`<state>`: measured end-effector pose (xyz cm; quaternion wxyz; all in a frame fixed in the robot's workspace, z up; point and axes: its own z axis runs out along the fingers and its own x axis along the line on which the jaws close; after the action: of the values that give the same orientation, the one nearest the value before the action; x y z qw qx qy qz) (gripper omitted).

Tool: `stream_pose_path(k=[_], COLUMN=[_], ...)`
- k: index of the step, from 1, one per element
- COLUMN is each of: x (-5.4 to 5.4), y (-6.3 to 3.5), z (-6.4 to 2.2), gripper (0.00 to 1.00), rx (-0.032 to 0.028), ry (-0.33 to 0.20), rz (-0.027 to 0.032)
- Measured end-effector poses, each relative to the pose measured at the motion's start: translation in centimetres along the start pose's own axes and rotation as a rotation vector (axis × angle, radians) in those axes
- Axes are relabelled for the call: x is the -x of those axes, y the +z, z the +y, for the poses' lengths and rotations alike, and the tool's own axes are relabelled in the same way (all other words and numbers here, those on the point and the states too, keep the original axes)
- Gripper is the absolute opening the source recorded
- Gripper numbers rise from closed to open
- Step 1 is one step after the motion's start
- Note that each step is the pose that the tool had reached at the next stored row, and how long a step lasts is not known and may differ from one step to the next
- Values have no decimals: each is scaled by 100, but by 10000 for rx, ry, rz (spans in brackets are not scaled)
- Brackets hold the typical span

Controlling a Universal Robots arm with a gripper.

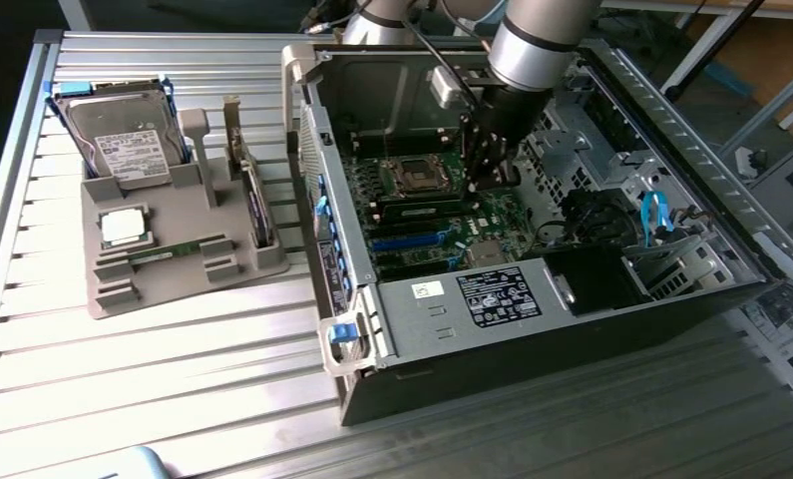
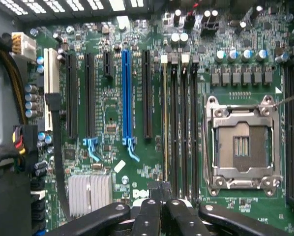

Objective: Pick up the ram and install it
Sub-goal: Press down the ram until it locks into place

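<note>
The ram (image 2: 164,123) is seen edge-on in the first of the four memory slots (image 2: 184,123), beside the empty CPU socket (image 2: 241,142) — it stands upright in the slot, and whether it is fully seated cannot be told. The gripper (image 2: 161,199) is closed directly over its near end, the fingertips pressed together. The installing step seems to be in hand — a straight push down along the slot is judged to be required until the latches lock.
</note>
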<state>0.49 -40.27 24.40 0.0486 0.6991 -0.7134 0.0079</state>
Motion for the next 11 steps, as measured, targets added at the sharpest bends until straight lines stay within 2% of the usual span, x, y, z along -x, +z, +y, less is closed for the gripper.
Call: stream_pose_path(k=[6, 11], x=[-2, -5], y=[7, 17], z=[115, 275], gripper=[11, 11], rx=[-50, -134], ry=[5, 10], rz=[-1, -3])
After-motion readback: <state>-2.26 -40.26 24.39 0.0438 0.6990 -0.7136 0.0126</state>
